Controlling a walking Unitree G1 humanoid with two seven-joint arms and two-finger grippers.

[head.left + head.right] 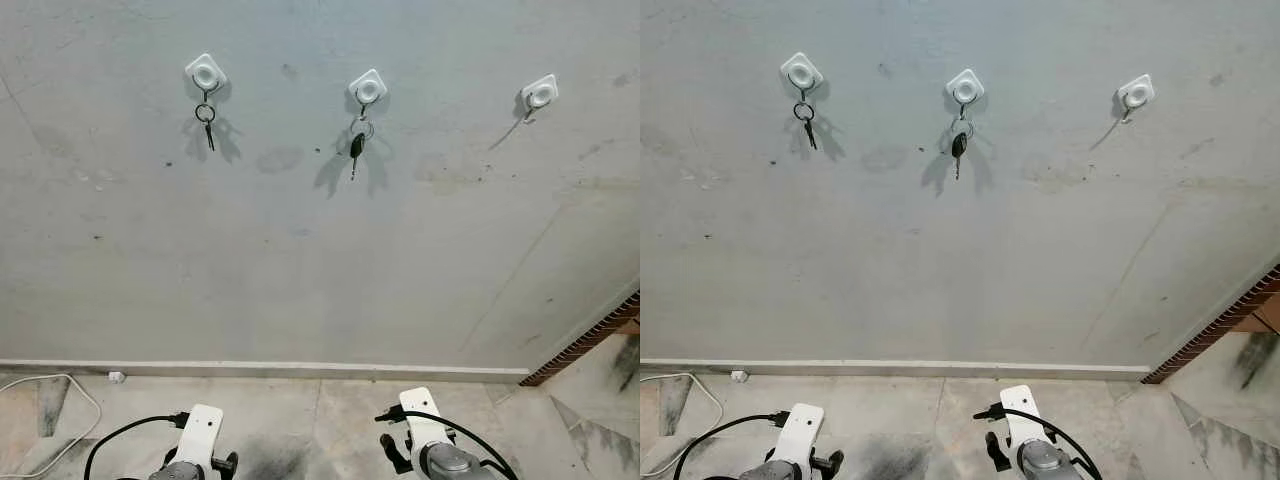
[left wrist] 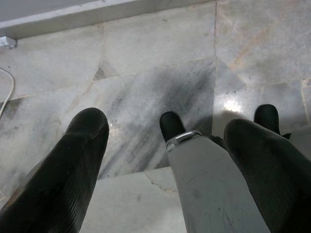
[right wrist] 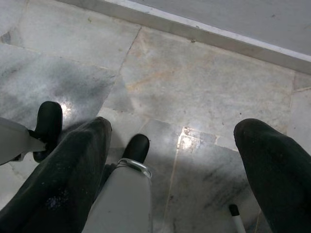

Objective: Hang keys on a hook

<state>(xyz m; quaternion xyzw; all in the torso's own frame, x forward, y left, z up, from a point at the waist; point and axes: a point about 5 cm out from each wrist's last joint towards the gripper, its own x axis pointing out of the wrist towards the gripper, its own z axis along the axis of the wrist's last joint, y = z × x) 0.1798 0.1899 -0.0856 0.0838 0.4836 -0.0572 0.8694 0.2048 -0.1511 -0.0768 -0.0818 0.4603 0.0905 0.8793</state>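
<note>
Three white hooks are fixed to the grey wall ahead. On the left hook (image 1: 205, 74) hangs a ring with a small key (image 1: 207, 124). The middle hook (image 1: 368, 89) carries a black-headed key (image 1: 356, 147). Nothing hangs on the right hook (image 1: 540, 93). Both arms hang low in front of me, the left wrist (image 1: 200, 437) and the right wrist (image 1: 428, 432) near the floor. In the wrist views the left gripper (image 2: 170, 128) and the right gripper (image 3: 176, 127) stand open above the marble floor, with nothing between their fingers.
A pale baseboard (image 1: 300, 369) runs along the foot of the wall. A white cable (image 1: 70, 392) loops on the floor at the left. A brick edge (image 1: 590, 340) rises at the right. My own silver legs and black feet (image 2: 171, 127) stand below the grippers.
</note>
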